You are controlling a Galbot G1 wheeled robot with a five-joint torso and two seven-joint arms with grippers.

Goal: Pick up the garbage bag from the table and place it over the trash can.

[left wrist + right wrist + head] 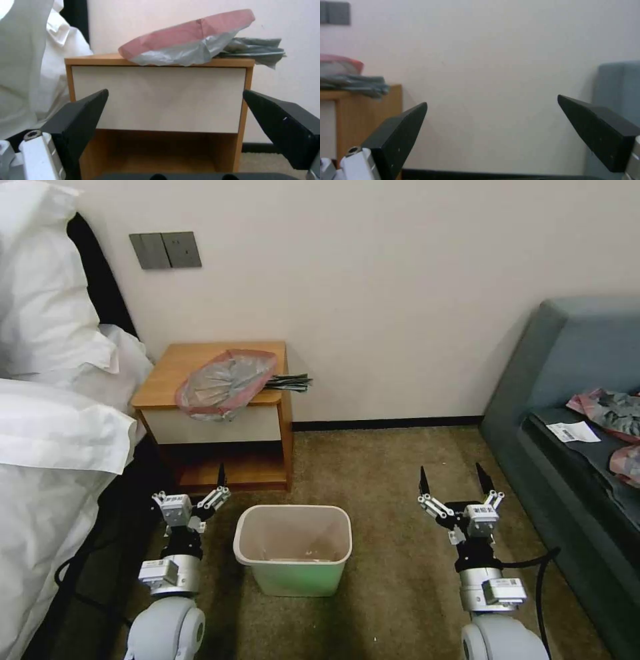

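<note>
While both arms hang low over the carpet (387, 480), the garbage bag (223, 383) sits on top of the table (167, 373), a crumpled grey heap with its pink-red rim band facing up and its front edge drooping a bit over the white drawer front (220, 425). The bag's dark folded tail lies to the right, poking out past the tabletop edge.

On the floor in front of the table stands the trash can (293, 550), upright, mouth open, well apart from the bag. The left gripper (190, 493) hovers just beside the can, on the bed (47, 447) side, aimed at the drawer front, jaws spread wide with nothing between them. From the left wrist view you can see the bag (186, 42) resting up on the tabletop (100, 60), above the fingers (80, 117).

The right gripper (453, 483) is on the other side of the can, near the grey-blue sofa (573, 400), jaws also wide apart and holding nothing, pointed at the bare wall (493, 62).
</note>
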